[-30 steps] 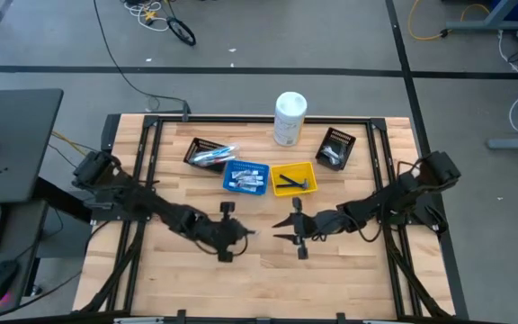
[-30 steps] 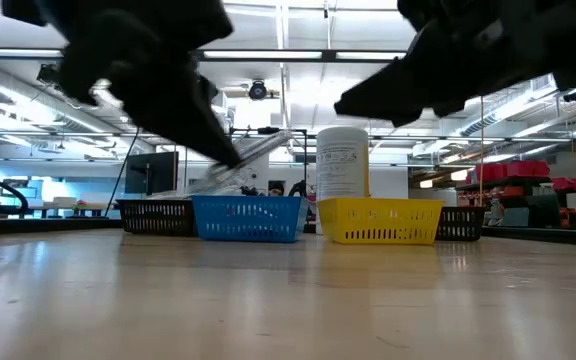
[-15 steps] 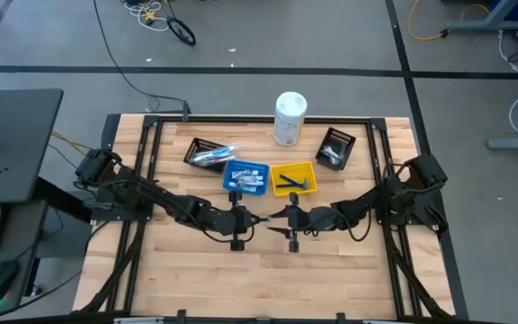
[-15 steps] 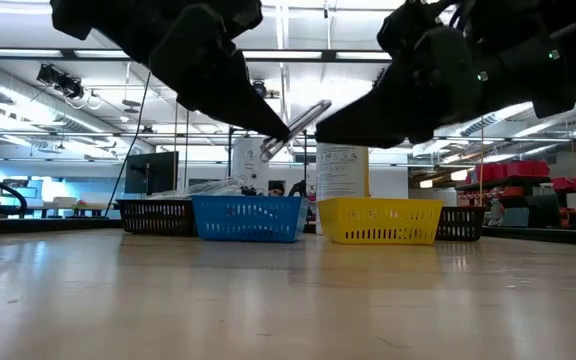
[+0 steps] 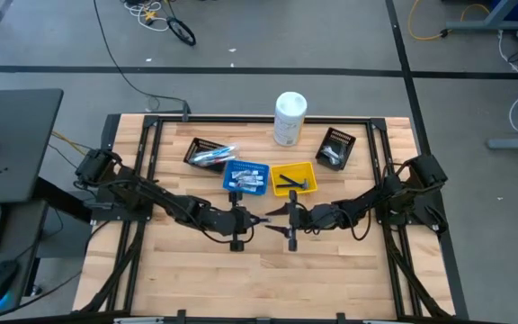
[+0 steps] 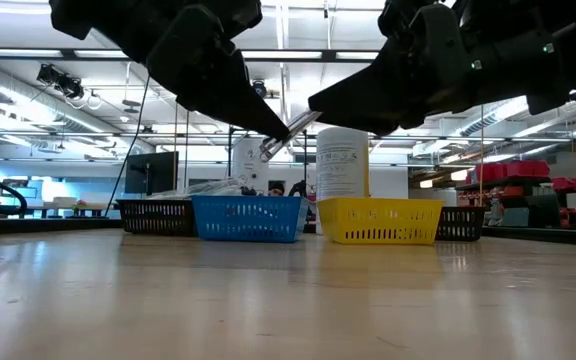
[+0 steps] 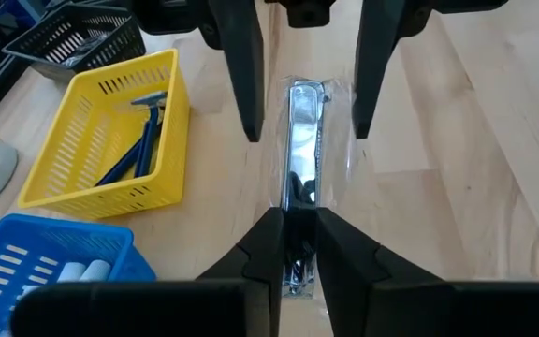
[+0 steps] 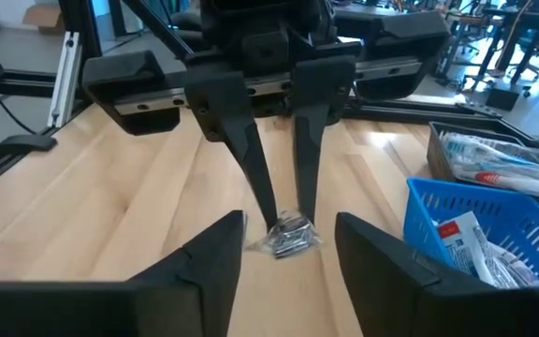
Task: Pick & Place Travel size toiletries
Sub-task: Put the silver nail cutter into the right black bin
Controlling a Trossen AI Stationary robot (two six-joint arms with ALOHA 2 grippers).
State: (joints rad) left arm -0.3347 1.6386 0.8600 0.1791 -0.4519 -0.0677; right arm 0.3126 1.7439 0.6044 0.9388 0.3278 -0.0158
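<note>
Two grippers mid-handover: left gripper (image 7: 295, 245) pinches clear-wrapped silver-handled razor (image 7: 299, 159), right gripper (image 8: 288, 241) fingers wide; early release risks dropping it on the bench (image 5: 187, 270).

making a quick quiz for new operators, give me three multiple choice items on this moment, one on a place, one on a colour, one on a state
1. Where is the wrapped razor?
A. in the black bin
B. held above the table's middle
C. lying beside the canister

2. What colour is the bin that holds the blue-handled razors?
A. yellow
B. red
C. green

3. How does the right end effector stand?
A. shut on a tube
B. out of sight
C. open, a finger on either side of the wrapped razor

Key: 1 B, the left end effector is shut on it between the arms in the high view. 2 A, the left wrist view shows them in the yellow bin. 3 C, its fingers stand apart on either side of it.
</note>
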